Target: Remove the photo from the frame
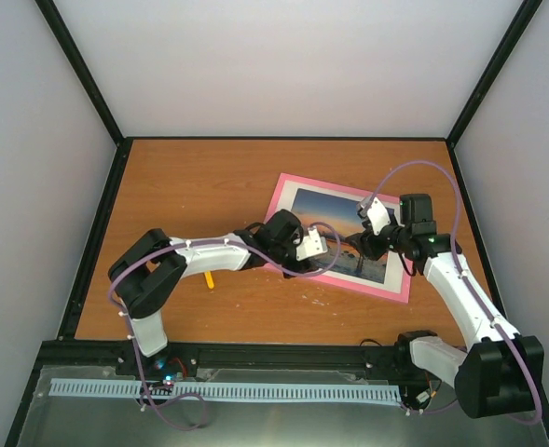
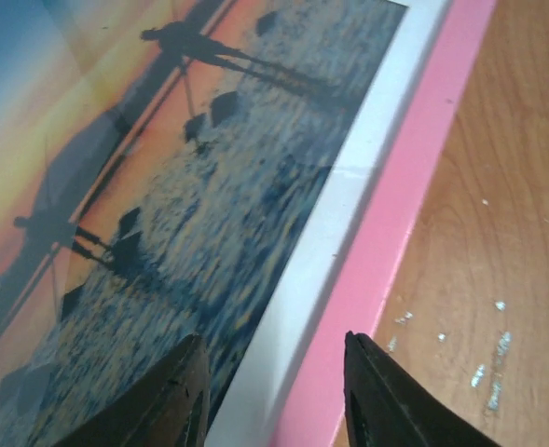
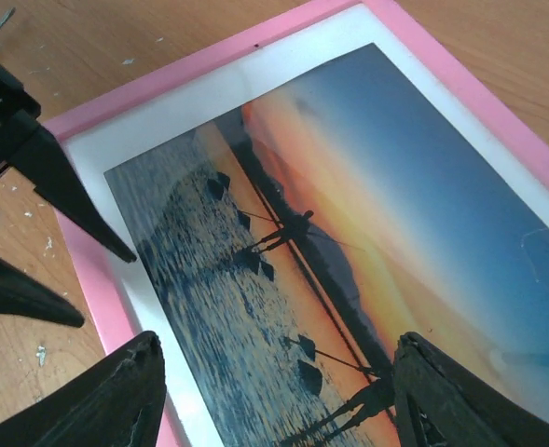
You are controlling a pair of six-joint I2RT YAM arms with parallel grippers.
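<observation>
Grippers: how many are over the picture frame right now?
2. The left gripper sits at the edge of the pink frame, by the water in the photo; the right gripper hangs open above it.

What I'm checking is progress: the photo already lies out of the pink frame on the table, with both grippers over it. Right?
No. The photo is still inside the frame, ringed by the white mat, as the right wrist view shows. The rest holds: the frame lies on the table, with the left gripper and right gripper over it.
</observation>
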